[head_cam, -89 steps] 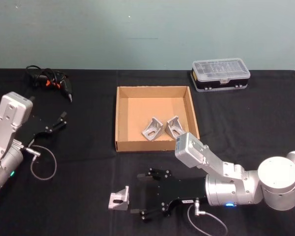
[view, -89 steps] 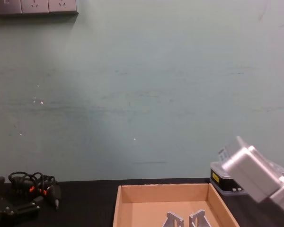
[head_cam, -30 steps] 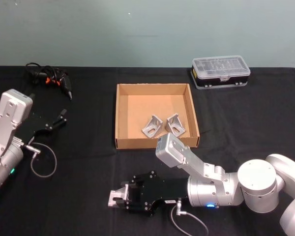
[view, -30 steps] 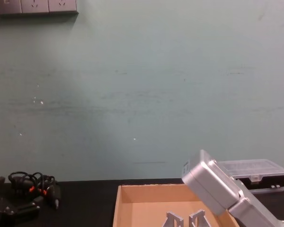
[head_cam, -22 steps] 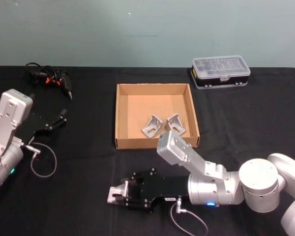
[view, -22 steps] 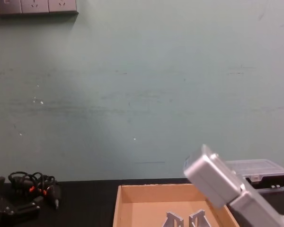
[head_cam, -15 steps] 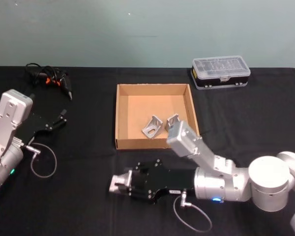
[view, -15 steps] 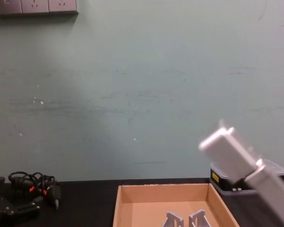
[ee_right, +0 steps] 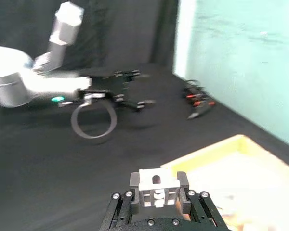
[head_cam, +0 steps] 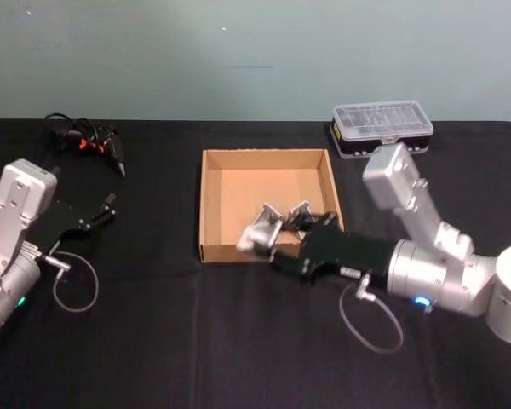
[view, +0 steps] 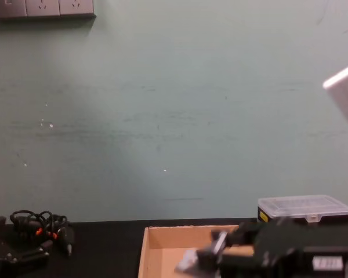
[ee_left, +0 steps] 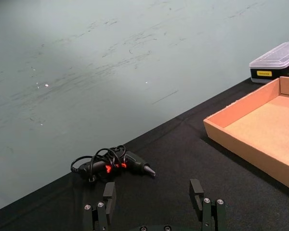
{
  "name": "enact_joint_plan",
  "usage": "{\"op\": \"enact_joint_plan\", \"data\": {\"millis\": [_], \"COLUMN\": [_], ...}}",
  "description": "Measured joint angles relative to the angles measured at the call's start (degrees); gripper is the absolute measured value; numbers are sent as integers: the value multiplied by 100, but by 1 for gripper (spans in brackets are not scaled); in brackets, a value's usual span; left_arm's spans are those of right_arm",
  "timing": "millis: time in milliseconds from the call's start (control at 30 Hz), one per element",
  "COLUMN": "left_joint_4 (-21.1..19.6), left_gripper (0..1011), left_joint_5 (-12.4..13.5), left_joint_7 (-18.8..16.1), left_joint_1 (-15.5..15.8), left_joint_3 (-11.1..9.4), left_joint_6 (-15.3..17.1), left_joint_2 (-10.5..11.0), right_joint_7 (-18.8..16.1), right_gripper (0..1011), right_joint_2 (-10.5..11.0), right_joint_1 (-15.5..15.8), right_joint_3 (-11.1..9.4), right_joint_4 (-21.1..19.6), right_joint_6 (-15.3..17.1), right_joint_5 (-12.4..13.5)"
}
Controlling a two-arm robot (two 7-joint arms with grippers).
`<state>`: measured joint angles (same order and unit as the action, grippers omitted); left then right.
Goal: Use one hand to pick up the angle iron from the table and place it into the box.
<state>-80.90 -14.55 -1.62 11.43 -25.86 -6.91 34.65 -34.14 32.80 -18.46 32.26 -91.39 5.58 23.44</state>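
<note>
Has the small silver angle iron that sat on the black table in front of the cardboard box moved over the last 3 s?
Yes. The right gripper has carried the silver angle iron off the black table up to the tan cardboard box, above its near wall.

Silver-grey boxy arms, black angular end effectors with tiny screws: right end effector (head_cam: 277,241), left end effector (head_cam: 102,211), grey cable loops.

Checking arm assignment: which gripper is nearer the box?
Right. The right gripper holds an angle iron over the box front edge; the left gripper sits far left.
</note>
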Motion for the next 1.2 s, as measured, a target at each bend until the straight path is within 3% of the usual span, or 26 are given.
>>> {"op": "enact_joint_plan", "data": {"millis": [200,433,900,967,1200], "left_joint_4": [0,0,0,0,0], "left_gripper": [1000,1000,1000,1000,1000], "left_joint_5": [0,0,0,0,0], "left_joint_7": [0,0,0,0,0], "left_joint_1": [0,0,0,0,0], "left_joint_3": [0,0,0,0,0], "left_joint_6": [0,0,0,0,0], "left_joint_2": [0,0,0,0,0], "right_joint_7": [388,620,866,877,899], "right_gripper": [450,450,450,450,450], "right_joint_2": [-96,-325,-1132,-1321,-1648], "right_joint_1": [-73,-316,-990,-1156,-1479], "right_joint_3": [-282,-370,-363,-347,-326], "right_joint_4": [115,457,1827,2209,2895], "right_joint_6": [186,366,552,558,517], "right_joint_5": [30,-80,-306,-362,-521]}}
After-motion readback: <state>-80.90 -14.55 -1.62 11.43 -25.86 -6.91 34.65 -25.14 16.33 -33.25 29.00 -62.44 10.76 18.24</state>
